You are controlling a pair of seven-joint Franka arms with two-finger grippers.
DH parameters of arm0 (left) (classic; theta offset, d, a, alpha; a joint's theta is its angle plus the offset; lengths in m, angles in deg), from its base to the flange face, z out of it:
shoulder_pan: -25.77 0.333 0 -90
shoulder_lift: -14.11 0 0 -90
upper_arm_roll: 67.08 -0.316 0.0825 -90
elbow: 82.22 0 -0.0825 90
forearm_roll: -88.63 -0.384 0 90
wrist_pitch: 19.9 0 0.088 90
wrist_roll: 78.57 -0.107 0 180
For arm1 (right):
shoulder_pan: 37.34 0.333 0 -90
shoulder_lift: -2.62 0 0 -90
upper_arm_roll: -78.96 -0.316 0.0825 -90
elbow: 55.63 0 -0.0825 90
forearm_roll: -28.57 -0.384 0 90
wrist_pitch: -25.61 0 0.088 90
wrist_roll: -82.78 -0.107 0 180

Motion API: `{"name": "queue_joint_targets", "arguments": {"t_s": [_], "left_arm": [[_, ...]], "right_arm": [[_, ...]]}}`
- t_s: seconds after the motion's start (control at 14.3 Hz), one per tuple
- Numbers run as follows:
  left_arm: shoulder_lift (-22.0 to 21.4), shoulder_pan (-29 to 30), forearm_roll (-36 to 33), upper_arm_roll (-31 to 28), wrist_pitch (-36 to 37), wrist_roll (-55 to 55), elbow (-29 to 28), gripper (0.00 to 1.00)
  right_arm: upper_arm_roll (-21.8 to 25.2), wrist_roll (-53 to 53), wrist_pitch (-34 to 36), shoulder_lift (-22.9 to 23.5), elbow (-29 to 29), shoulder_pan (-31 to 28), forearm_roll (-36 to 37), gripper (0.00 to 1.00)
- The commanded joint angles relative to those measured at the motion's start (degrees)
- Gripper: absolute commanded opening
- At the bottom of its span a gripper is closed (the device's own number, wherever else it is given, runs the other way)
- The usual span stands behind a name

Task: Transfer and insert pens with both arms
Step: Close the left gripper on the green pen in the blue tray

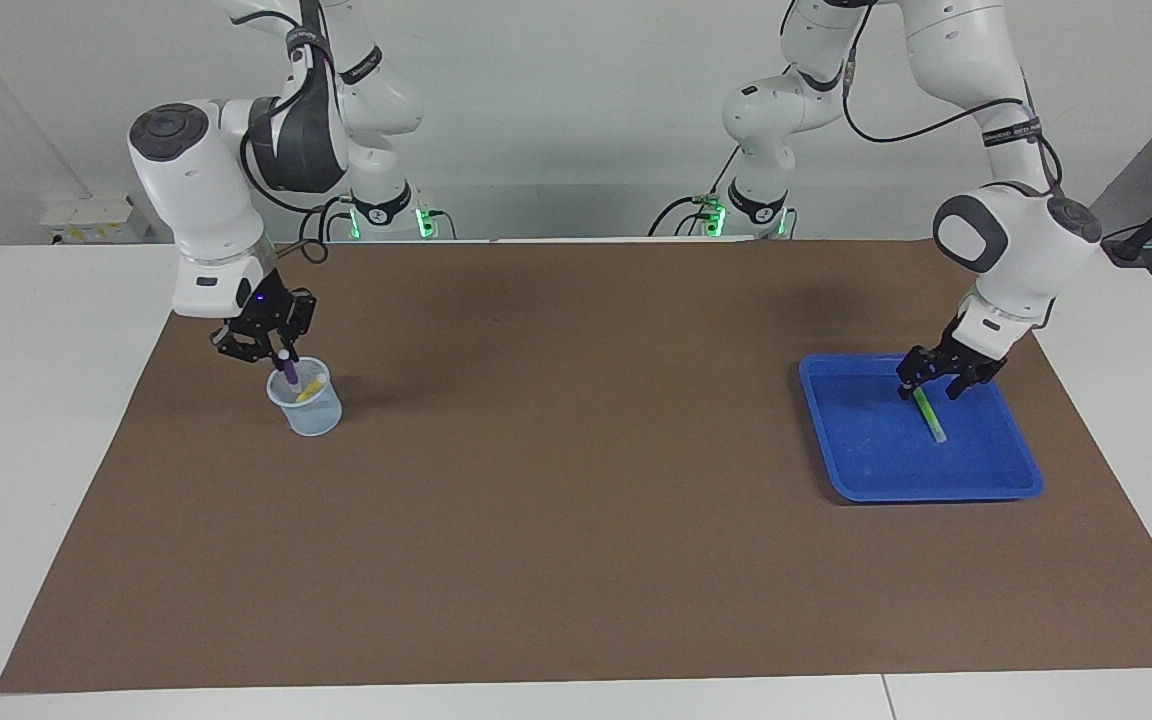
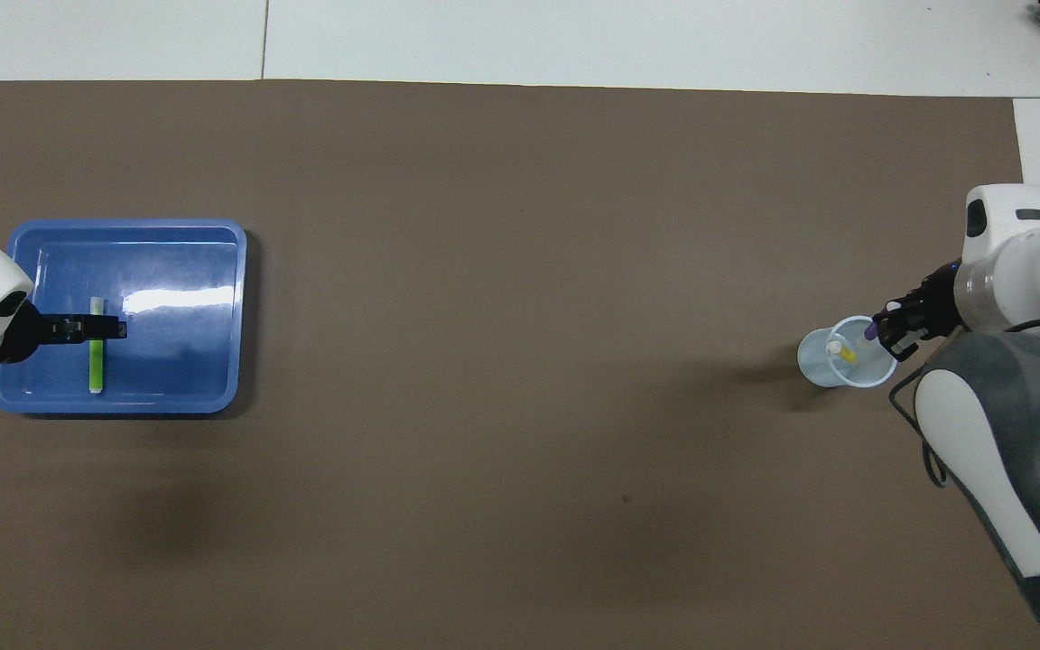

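Observation:
A clear plastic cup (image 1: pixel 312 412) stands on the brown mat at the right arm's end, with a yellow pen (image 1: pixel 311 388) leaning inside it. My right gripper (image 1: pixel 278 352) hangs just over the cup's rim, shut on the top of a purple pen (image 1: pixel 289 372) whose lower end is inside the cup (image 2: pixel 822 366). At the left arm's end, a green pen (image 1: pixel 932 420) lies flat in a blue tray (image 1: pixel 936 492). My left gripper (image 1: pixel 928 388) is just above the tray, open, over the green pen (image 2: pixel 96 366), toward the end farther from the robots.
A brown mat (image 1: pixel 576 450) covers most of the white table. The tray (image 2: pixel 204 271) holds only the green pen. The right arm's bulky elbow leans over the mat's edge near the cup.

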Motion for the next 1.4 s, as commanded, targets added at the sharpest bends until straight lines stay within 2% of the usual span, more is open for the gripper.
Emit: {"name": "queue_joint_targets", "arguments": {"t_s": [0.0,0.07,0.35,0.63,0.77,0.91,1.19,1.33], "left_arm": [[3.4,1.6,-1.4,0.3,-2.1,-2.3,2.3,0.88],[3.8,1.7,-1.4,0.3,-2.5,-2.3,2.3,0.87],[4.4,1.6,-1.4,0.3,-3.6,-2.2,1.8,0.81],[6.2,1.3,-1.4,0.3,-6.2,-1.7,1.6,0.59],[6.5,1.3,-1.4,0.3,-7.2,-1.4,1.5,0.54],[6.5,1.3,-1.4,0.4,-7.2,-1.4,1.5,0.39],[6.6,0.8,-1.3,0.4,-7.7,1.9,0.9,0.0],[6.5,0.5,-1.4,0.5,-9.1,5.2,0.2,0.0]], "right_arm": [[-0.8,-0.4,-1.2,-2.0,-2.3,-1.0,-1.0,0.9],[-0.8,-0.4,-1.2,-2.0,-2.3,-1.0,-1.0,1.0],[-0.8,-0.8,-0.3,-2.0,-1.5,-0.8,-1.2,1.0],[-0.9,-3.4,0.1,-1.8,-0.5,0.0,-5.1,1.0],[-1.2,-4.1,0.1,-1.7,-0.3,0.1,-6.0,1.0],[-1.3,-5.1,0.1,-1.7,-0.3,0.2,-9.7,1.0],[-1.5,-10.1,0.5,-1.7,-0.3,1.6,-13.7,1.0],[-1.6,-14.7,0.6,-1.7,-0.3,2.1,-15.8,1.0]]}}
